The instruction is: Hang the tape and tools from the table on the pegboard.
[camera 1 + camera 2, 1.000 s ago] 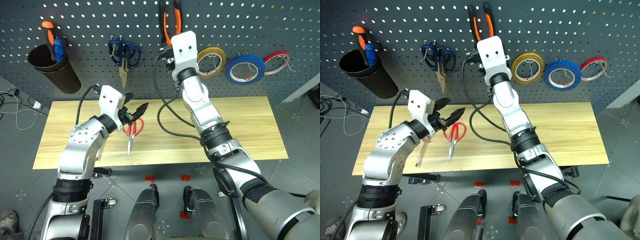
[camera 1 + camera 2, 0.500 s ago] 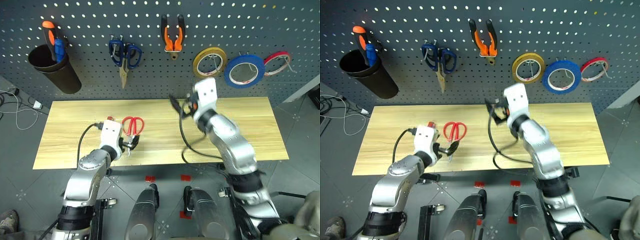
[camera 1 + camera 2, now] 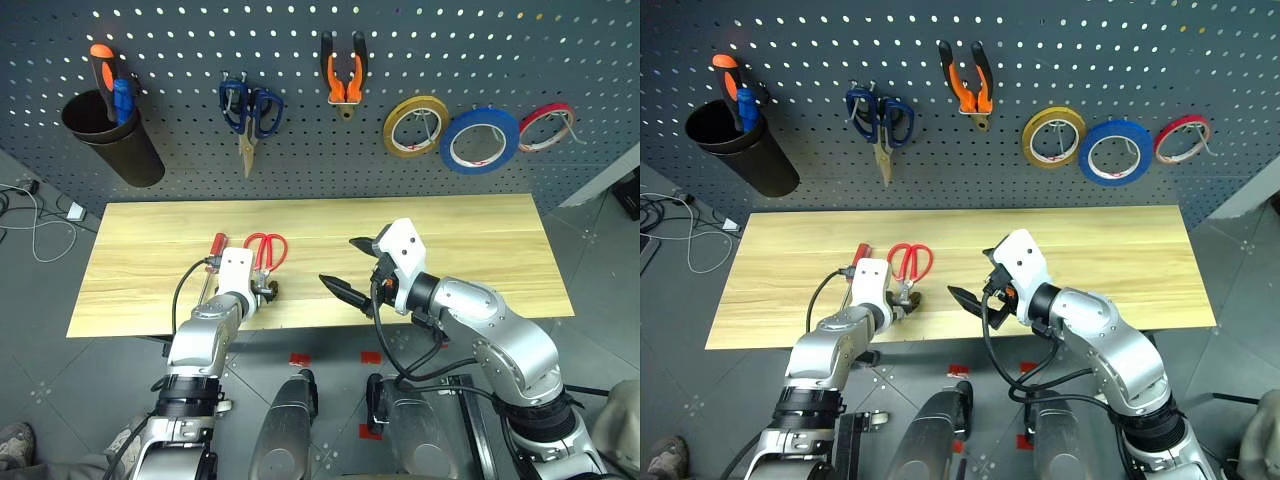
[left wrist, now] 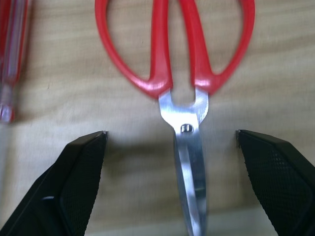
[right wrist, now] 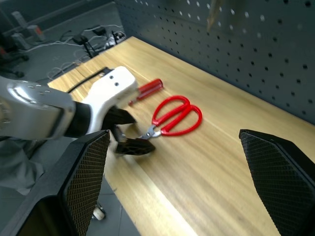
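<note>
left tool spread, straddling red-handled steel scissors blades to pinch them | scissors flat on light wood surface, at 9 o'clock | right tool spread, empty, above surface | slim red-handled screwdriver beside scissors

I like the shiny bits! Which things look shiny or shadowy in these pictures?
Left wrist view: the red scissors have bright steel blades, with a soft shadow on the table between the open left gripper fingers. Left eye view: the pegboard holes glint white.

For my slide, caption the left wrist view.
Open left gripper straddling the red-handled scissors' blades on the table.
</note>
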